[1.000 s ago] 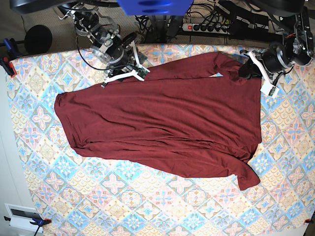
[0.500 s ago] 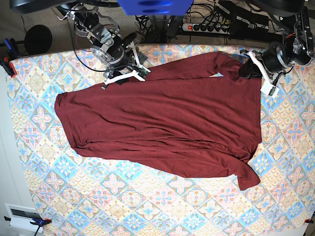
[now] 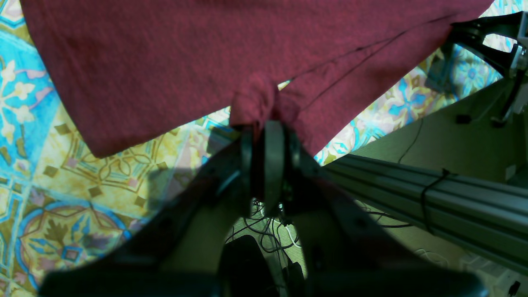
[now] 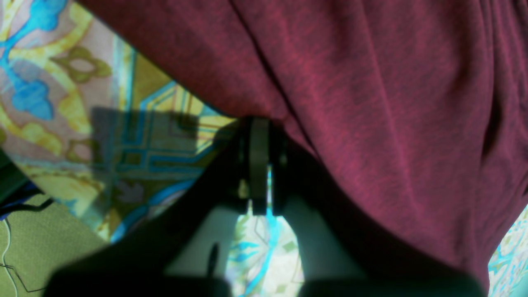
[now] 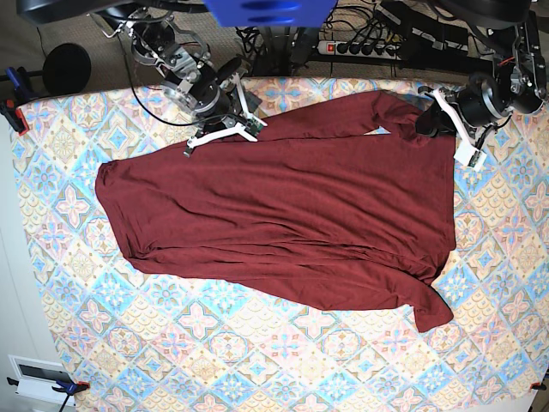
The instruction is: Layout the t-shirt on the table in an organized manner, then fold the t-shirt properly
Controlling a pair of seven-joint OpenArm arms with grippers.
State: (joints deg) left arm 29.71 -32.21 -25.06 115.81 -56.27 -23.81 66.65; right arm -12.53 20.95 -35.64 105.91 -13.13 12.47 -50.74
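The dark maroon t-shirt lies spread across the patterned table, wrinkled, with a sleeve trailing toward the front right. My left gripper sits at the shirt's far right corner. In the left wrist view the left gripper is shut on a bunched pinch of the t-shirt. My right gripper is at the shirt's far upper edge. The right wrist view shows the right gripper shut right at the hem of the t-shirt, the cloth draping over one finger.
Beyond the table's far edge lie a power strip, cables and a black round object. Clamps hold the table cover at the left edge. A metal rail runs beside the table near my left arm.
My right gripper was open beside the shirt's upper edge and has closed on the hem, shifting slightly right. The left gripper and the shirt have stayed as they were.
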